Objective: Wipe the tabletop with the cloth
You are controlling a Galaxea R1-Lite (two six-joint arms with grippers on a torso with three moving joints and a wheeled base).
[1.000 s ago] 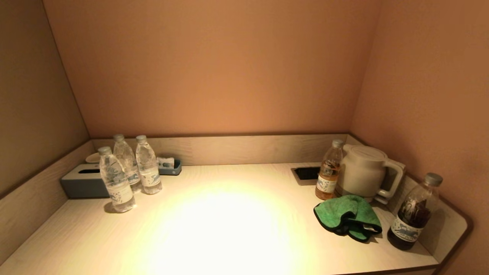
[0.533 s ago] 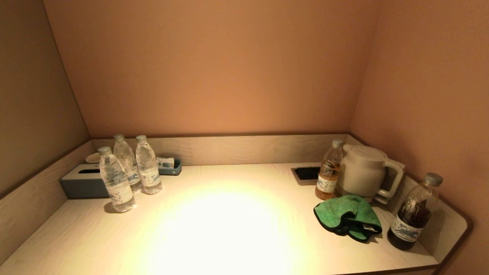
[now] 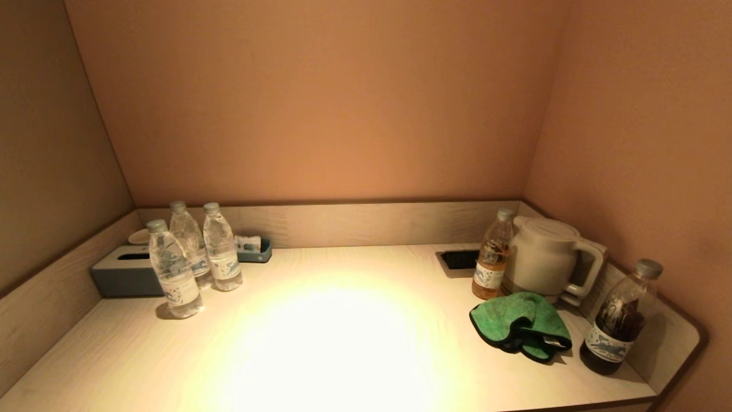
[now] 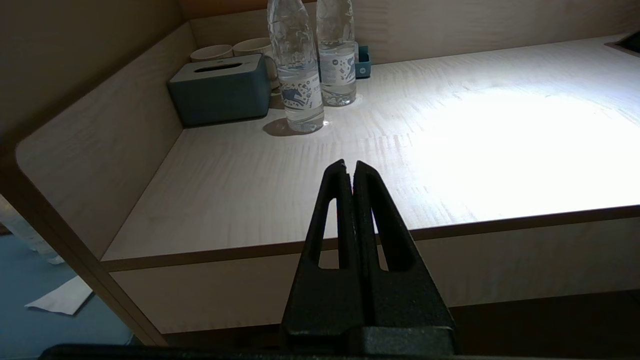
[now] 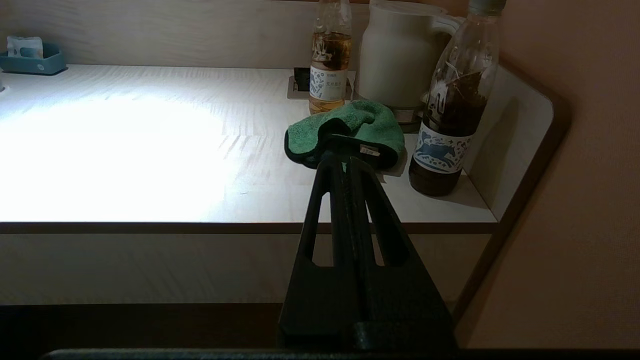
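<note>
Cloth (image 3: 520, 324) lies crumpled on the desk (image 3: 320, 337) at my right, between kettle (image 3: 546, 256) and dark bottle (image 3: 619, 318). My left pincer (image 4: 350, 167) and right pincer (image 5: 346, 161) are both clenched empty, off the desk's front edge

My black left pincer (image 4: 350, 167) and black right pincer (image 5: 345, 159) are showing dark against the pale wood-grain tabletop (image 3: 343, 337). The cloth (image 3: 519, 323) is showing green with a dark edge. The kettle (image 3: 543, 254) is looking cream. One bottle (image 3: 492, 254) is holding amber liquid, another bottle (image 3: 620, 317) dark brown, both with white labels printed blue. The clear bottles (image 3: 191, 257) are wearing pale blue-patterned labels beside a grey-blue box (image 3: 123, 274).
</note>
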